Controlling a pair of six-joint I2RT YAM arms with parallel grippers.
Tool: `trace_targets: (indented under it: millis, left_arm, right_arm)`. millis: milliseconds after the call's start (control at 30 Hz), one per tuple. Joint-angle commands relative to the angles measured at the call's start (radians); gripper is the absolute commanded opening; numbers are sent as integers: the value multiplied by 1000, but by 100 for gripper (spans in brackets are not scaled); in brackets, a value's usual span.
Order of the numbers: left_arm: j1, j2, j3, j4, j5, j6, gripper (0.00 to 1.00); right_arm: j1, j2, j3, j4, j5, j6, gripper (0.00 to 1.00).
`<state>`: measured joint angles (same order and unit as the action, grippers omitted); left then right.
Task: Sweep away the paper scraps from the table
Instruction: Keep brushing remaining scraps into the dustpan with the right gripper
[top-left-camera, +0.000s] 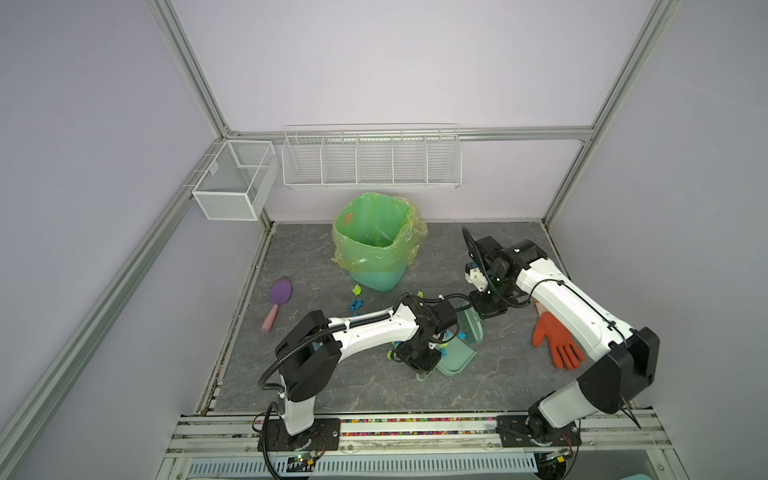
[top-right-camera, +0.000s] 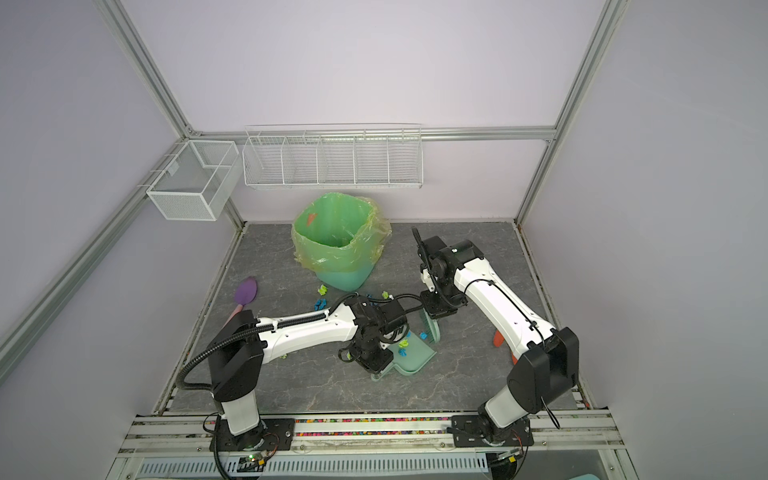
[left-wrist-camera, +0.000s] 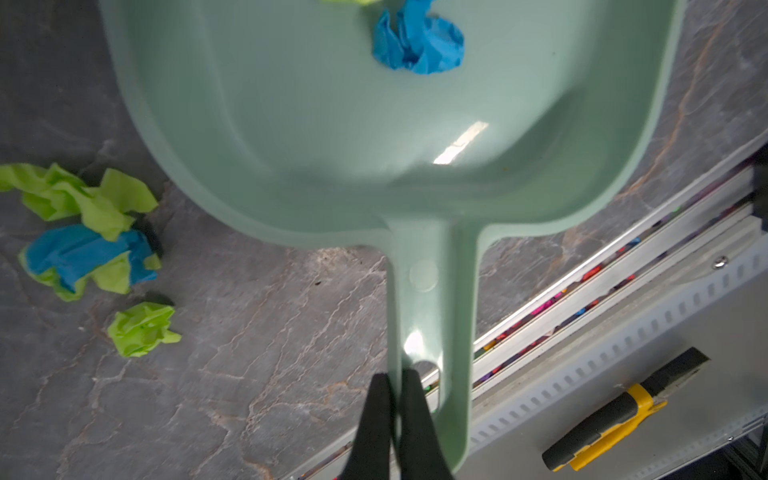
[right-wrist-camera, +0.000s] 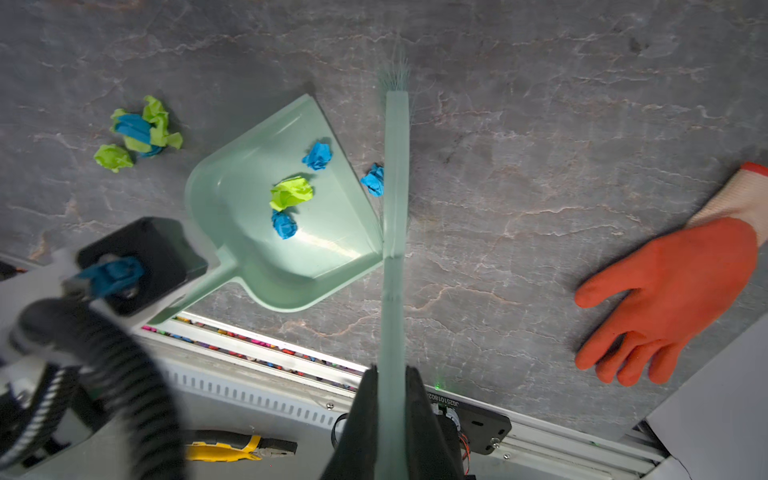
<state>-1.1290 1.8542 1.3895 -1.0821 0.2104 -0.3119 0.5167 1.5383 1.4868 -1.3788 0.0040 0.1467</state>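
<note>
Clock directions follow the top views, with 12 o'clock at the back wall.

- Left fingers (left-wrist-camera: 374, 415): closed, pinching one side edge of the dustpan (left-wrist-camera: 291, 124) handle near its end.
- The dustpan sits on the tabletop (top-left-camera: 478, 390), a little toward 6 o'clock from centre. Its handle points to about 7 o'clock and its open lip to about 1 o'clock.
- Right fingers (right-wrist-camera: 361, 415): closed on the brush (right-wrist-camera: 395, 166) handle.
- The brush runs just outside the dustpan's lip. It appears to touch one lip corner.

Paper scraps (right-wrist-camera: 291, 193):
- Three lie inside the dustpan, two blue and one lime.
- One blue scrap (right-wrist-camera: 373, 179) lies on the tabletop between lip and brush, against the brush.
- A lime-and-blue clump (right-wrist-camera: 141, 129) and a single lime ball (right-wrist-camera: 113, 158) lie on the tabletop outside the dustpan, at its 9 o'clock.
- More scraps (top-left-camera: 356, 299) lie at 6 to 7 o'clock of the bin (top-left-camera: 374, 249).

Other items:
- Bin: at 12 o'clock, with a green liner.
- Orange glove (top-left-camera: 555, 336): flat at 3 o'clock, partly under the right arm.
- Purple spatula (top-left-camera: 280, 291): at 9 o'clock, well apart from the scraps.
- Yellow-black pliers (left-wrist-camera: 611, 419): lie below the front rail.

Writing: a label (right-wrist-camera: 442, 402) by the right arm's base, seen upside down, reads roughly "JS25101802". A finger hides its end.
</note>
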Motion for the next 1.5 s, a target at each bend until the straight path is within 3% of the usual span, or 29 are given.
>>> trace_targets:
  millis: [0,200,433,833,1100,1467]
  left_arm:
    - [-8,15,47,39,4,8,0]
    - [-6,17,49,39,3,5,0]
    - [-7,23,51,35,0,6,0]
    - [-1,25,50,34,0,6,0]
    - [9,23,45,31,-3,8,0]
    - [11,46,47,48,-2,4,0]
  right_arm:
    - [34,-64,-30,11,-139,-52,7]
    - [34,-166,-51,29,-226,-37,7]
    - [-1,-183,-39,-11,-13,43,7]
    - [-83,-66,7,124,74,37,7]
    - [-64,16,-19,180,11,45,7]
    - [23,-137,-136,217,-123,152,7]
